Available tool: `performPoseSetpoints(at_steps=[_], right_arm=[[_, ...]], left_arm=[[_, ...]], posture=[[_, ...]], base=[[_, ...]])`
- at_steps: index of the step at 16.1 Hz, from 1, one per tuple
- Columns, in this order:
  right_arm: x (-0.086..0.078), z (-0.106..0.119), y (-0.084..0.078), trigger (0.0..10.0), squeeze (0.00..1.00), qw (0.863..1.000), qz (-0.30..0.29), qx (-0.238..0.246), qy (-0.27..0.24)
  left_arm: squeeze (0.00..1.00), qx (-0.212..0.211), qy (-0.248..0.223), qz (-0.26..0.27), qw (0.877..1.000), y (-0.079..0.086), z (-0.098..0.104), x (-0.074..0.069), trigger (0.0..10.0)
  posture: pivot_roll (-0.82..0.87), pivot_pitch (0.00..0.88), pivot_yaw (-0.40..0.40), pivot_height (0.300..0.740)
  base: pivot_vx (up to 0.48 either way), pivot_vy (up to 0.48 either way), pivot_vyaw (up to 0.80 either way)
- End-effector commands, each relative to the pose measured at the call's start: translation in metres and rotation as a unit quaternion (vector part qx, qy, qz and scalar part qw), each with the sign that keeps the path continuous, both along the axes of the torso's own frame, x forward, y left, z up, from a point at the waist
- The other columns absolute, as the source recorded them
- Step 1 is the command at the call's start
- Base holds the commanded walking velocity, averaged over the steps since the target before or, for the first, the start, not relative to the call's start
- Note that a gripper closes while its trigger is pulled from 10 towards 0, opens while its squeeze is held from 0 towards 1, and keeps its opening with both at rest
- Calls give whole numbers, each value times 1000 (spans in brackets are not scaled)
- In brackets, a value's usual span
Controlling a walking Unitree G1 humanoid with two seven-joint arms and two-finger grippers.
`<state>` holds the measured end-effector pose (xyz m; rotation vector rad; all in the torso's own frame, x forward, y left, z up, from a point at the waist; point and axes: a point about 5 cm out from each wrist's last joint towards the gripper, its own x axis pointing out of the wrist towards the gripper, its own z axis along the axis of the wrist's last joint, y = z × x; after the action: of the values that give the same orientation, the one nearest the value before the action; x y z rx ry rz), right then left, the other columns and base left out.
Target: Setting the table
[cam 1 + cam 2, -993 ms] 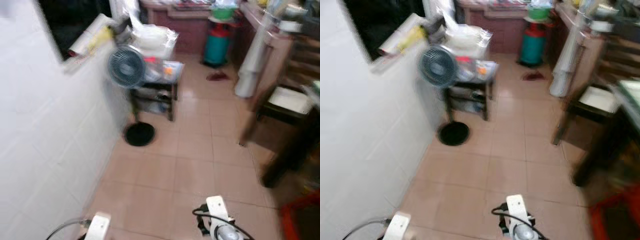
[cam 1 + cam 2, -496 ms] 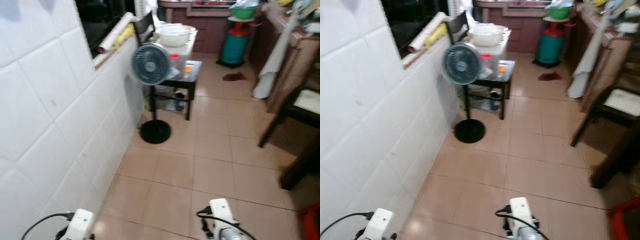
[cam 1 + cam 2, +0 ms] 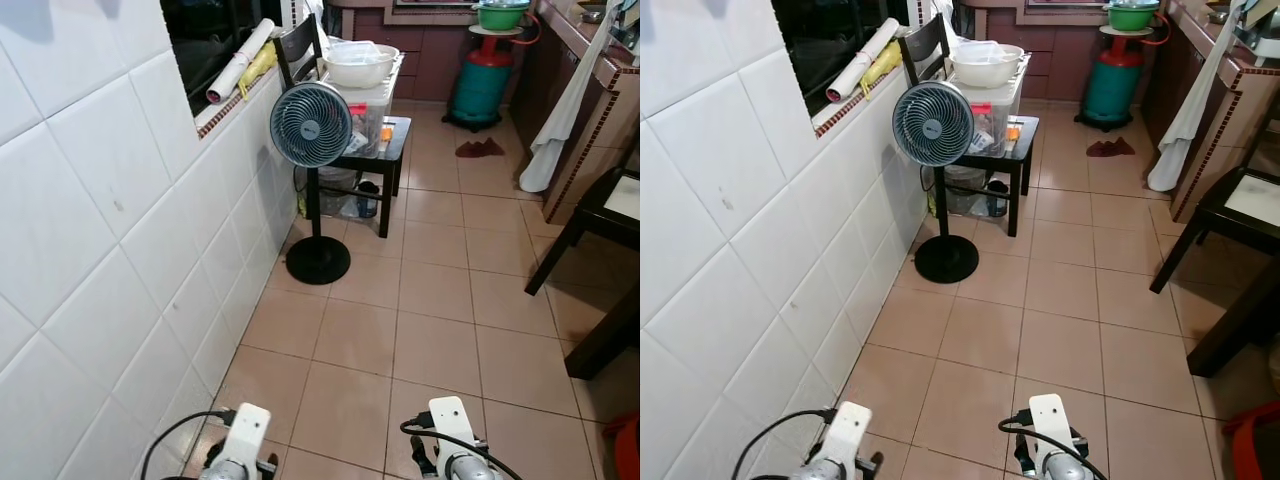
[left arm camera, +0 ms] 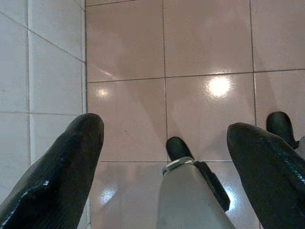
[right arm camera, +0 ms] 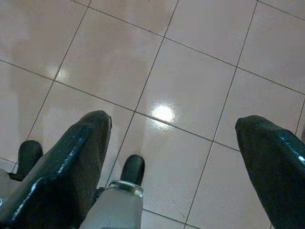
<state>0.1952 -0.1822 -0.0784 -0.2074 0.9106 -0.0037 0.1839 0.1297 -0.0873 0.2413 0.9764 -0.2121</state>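
We stand on pink floor tiles [image 3: 440, 330], both arms hanging idle: left gripper [image 4: 164, 138] and right gripper [image 5: 174, 131] spread, empty. A fan [image 3: 311, 124] and bowl [image 3: 360, 64] sit at eleven o'clock.

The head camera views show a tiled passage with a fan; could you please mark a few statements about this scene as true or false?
1. The standing fan is next to the white tiled wall. True.
2. The left gripper holds a plate. False: it is open and empty above the floor.
3. A white bowl rests on the clear bin. True.
4. The gas cylinder is yellow. False: it is teal with a red top.
5. The right gripper is open. True.
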Motion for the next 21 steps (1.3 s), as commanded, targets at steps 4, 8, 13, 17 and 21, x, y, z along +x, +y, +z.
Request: performPoseSetpoints(at_steps=[4, 8, 13, 17, 21], right_arm=[[1, 0, 1, 10000, 0, 1000, 2, 3, 3], [1, 0, 2, 10000, 0, 1000, 3, 3, 4], [1, 0, 1, 10000, 0, 1000, 6, 1, 3], [1, 0, 1, 10000, 0, 1000, 8, 1, 2], [10, 5, -1, 10000, 0, 1000, -16, 20, -10]], left_arm=[[0, 15, -5, 2, 1000, 12, 3, 6, 10000], [0, 15, -5, 3, 1000, 14, 2, 5, 10000], [0, 15, -7, 9, 1000, 16, 2, 4, 10000], [0, 24, -9, 42, 999, 20, 2, 4, 10000], [0, 11, -8, 105, 994, 28, 2, 4, 10000]], posture=[[-76, 0, 53, 740], [-77, 0, 53, 740], [-75, 0, 46, 740], [-68, 0, 33, 740], [-42, 0, 6, 740]], base=[[368, 0, 0], [361, 185, 0], [353, 197, 0], [0, 0, 0], [0, 0, 0]])
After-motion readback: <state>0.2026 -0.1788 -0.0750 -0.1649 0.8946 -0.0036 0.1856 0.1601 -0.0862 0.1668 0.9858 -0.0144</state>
